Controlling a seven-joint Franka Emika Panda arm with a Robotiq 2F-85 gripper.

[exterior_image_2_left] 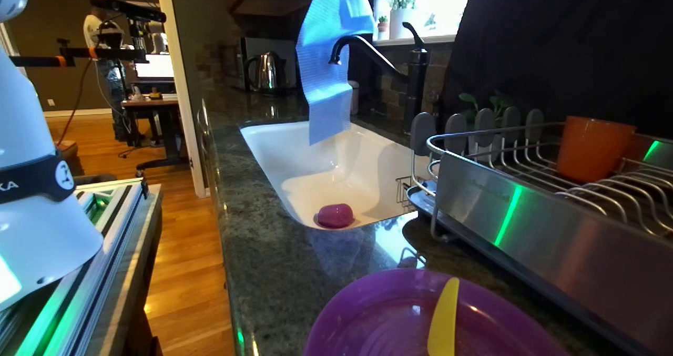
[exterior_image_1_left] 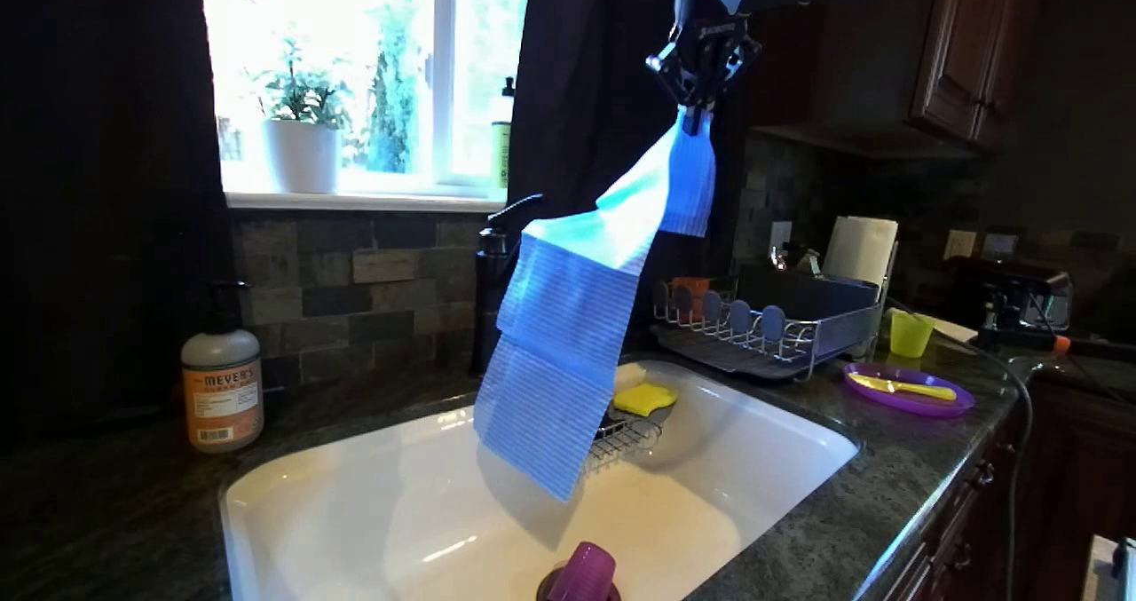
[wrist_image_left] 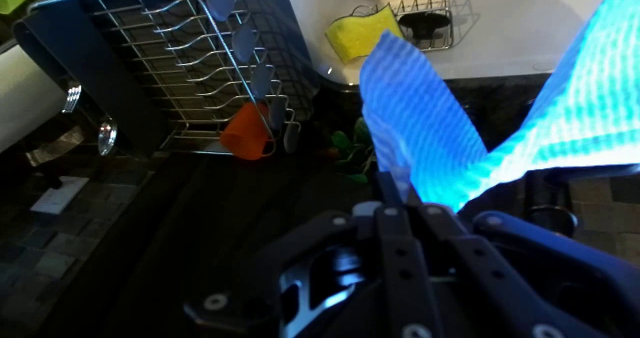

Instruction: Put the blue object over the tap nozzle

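Cloth, light blue, long, rectangular and finely checked, hangs bent over or beside the arching spout of the near-black metal faucet; which, and whether they touch, cannot be told. Above the faucet, the black metal claw is closed tight, pinching the cloth near one end.

The likeliest trouble is a slide into the glossy white sink below the faucet: much of the cloth hangs below the bend, so its weight could drag the rest across once the claw lets go. If the bend lies short of the spout, release would drop it; the cloth seems to screen the spout in the wrist view. Coming too low might knock the claw on the faucet, and a loose fold might snag on its slim black lever.

Counted outward from the faucet: one cloth, one claw, one sink; in it, one yellow sponge to one side of the faucet and one purple cup-like piece well apart from it; beside the faucet, one steel-wire dish rack with five grey rounded paddles and one orange cup; farther out that side, one round purple plate, one yellow knife on it, one lime-green cup; on the faucet's opposite side, one orange-labelled soap bottle
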